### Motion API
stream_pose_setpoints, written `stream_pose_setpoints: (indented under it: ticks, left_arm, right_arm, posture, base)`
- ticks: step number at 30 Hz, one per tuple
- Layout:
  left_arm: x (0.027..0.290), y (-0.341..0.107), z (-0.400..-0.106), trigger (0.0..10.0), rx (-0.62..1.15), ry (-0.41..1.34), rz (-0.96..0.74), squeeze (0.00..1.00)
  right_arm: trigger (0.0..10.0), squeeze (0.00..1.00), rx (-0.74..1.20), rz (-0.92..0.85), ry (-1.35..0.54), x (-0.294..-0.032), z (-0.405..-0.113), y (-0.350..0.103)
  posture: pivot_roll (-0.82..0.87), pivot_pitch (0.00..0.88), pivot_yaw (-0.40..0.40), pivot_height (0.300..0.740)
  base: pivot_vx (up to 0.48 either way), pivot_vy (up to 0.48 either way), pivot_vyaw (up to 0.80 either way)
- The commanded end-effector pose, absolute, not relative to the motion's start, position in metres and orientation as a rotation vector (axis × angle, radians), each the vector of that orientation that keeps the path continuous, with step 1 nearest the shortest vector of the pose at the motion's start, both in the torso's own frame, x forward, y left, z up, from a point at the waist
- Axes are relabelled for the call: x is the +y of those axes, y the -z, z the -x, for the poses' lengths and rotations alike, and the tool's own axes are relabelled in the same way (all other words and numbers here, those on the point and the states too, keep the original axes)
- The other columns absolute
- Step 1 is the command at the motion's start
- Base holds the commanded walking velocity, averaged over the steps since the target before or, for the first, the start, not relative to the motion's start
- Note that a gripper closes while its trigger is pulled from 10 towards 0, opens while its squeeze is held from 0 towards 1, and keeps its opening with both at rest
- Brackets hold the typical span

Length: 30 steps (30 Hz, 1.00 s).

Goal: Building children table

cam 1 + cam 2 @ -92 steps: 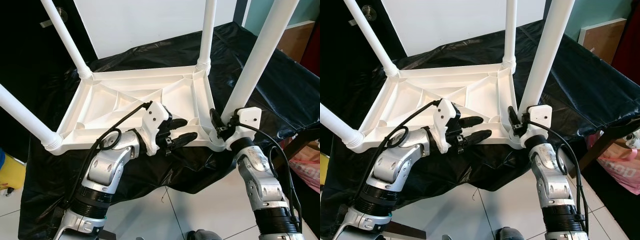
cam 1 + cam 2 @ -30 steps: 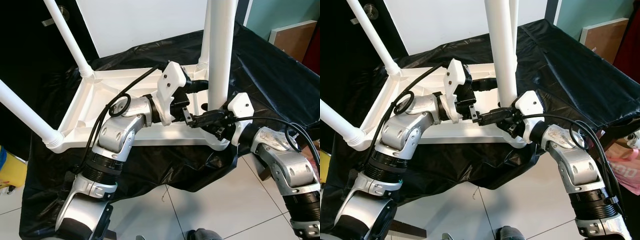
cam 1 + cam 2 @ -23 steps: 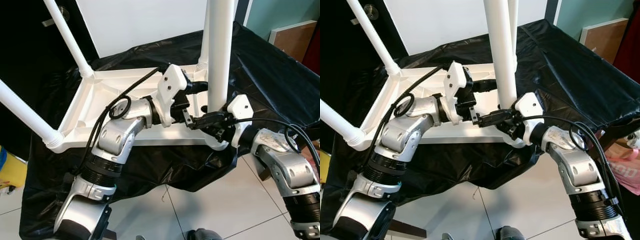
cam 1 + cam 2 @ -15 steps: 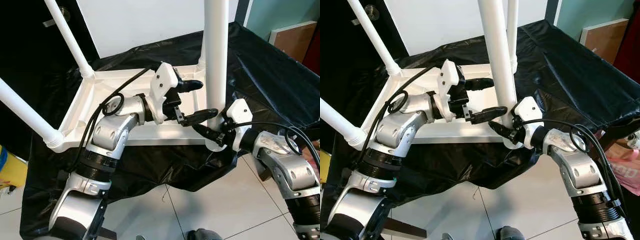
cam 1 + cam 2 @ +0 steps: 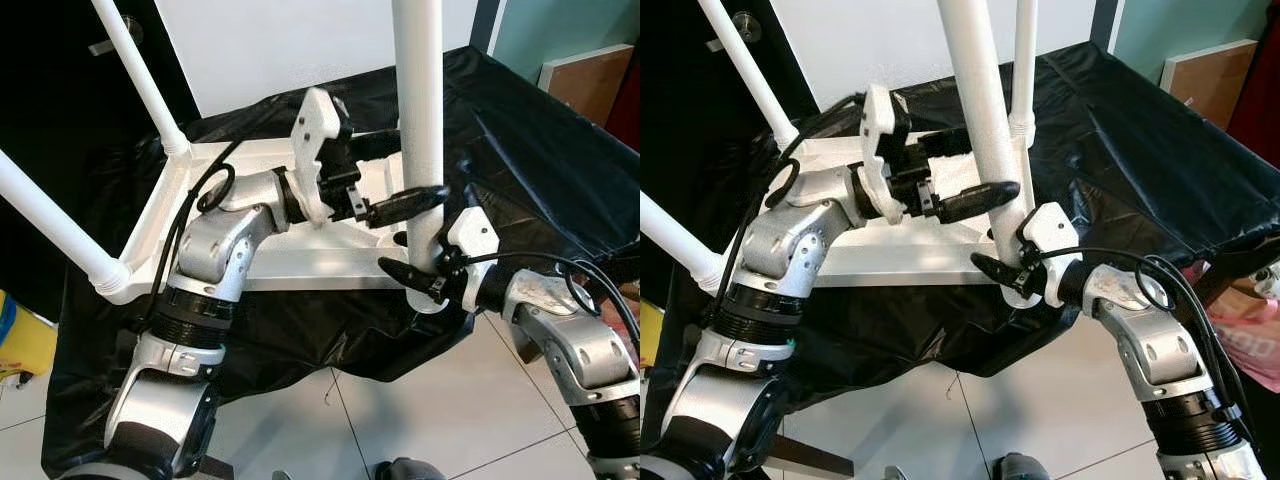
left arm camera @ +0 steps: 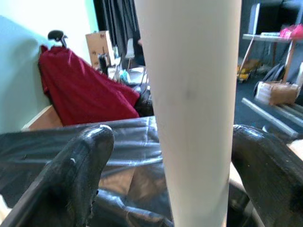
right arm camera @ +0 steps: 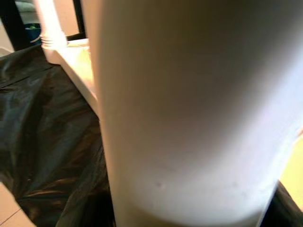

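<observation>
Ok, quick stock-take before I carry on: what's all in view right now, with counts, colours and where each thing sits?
Table top: one, white, upside down on the black sheet.
Table legs: four, white, three standing up from its corners; the near right leg is loose, between both claws.
Black sheet: one, draped over the work surface.
Floor tiles: pale, below the sheet's edge.
Brown board: one, far right against the teal wall.
Red cloth: one, seen in the left wrist view's background.
Left claw: black fingers either side of the near right leg, higher up.
Right claw: at that leg's base, by the corner socket.
</observation>
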<state>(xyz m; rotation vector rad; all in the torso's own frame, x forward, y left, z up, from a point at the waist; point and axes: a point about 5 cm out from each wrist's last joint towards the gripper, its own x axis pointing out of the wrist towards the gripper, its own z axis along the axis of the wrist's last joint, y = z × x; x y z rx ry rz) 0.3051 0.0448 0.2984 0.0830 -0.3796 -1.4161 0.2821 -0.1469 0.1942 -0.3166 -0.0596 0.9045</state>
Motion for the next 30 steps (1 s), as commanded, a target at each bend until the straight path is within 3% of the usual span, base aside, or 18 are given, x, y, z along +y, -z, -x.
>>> stream_pose_setpoints:
  ticks: [1,13,14,15,16,30]
  left_arm:
    - [0.042,-0.307,-0.299,10.0,-0.401,1.458,-0.024,0.00]
    - [0.032,-0.305,-0.293,10.0,-0.347,1.540,0.065,0.00]
    - [0.032,-0.307,-0.293,9.2,-0.326,1.552,0.095,0.00]
    - [0.032,-0.307,-0.293,9.2,-0.326,1.552,0.095,0.00]
    - [0.032,-0.309,-0.292,0.0,-0.304,1.563,0.126,0.00]
    - [0.041,-0.314,-0.293,0.0,-0.312,1.528,0.113,0.00]
  right_arm:
    - [10.0,0.00,-0.067,0.323,-0.944,-0.140,-0.278,-0.195]
    - [10.0,0.00,-0.065,0.334,-0.975,-0.133,-0.275,-0.196]
    - [10.0,0.00,-0.065,0.339,-0.980,-0.133,-0.275,-0.197]
    - [10.0,0.00,-0.065,0.339,-0.980,-0.133,-0.275,-0.197]
    - [10.0,0.00,-0.066,0.345,-0.991,-0.132,-0.275,-0.198]
    - [10.0,0.00,-0.079,0.356,-0.981,-0.135,-0.280,-0.205]
  posture:
    - [-0.23,0.045,0.089,0.740]
    - [-0.24,0.052,0.092,0.740]
    - [-0.24,0.057,0.089,0.740]
    - [-0.24,0.057,0.089,0.740]
    - [-0.24,0.059,0.086,0.740]
    - [-0.22,0.049,0.069,0.740]
  base:
    - [0.000,0.000,0.00]
    - [0.000,0.000,0.00]
    - [0.000,0.000,0.00]
    - [0.000,0.000,0.00]
    - [0.000,0.000,0.00]
    - [0.000,0.000,0.00]
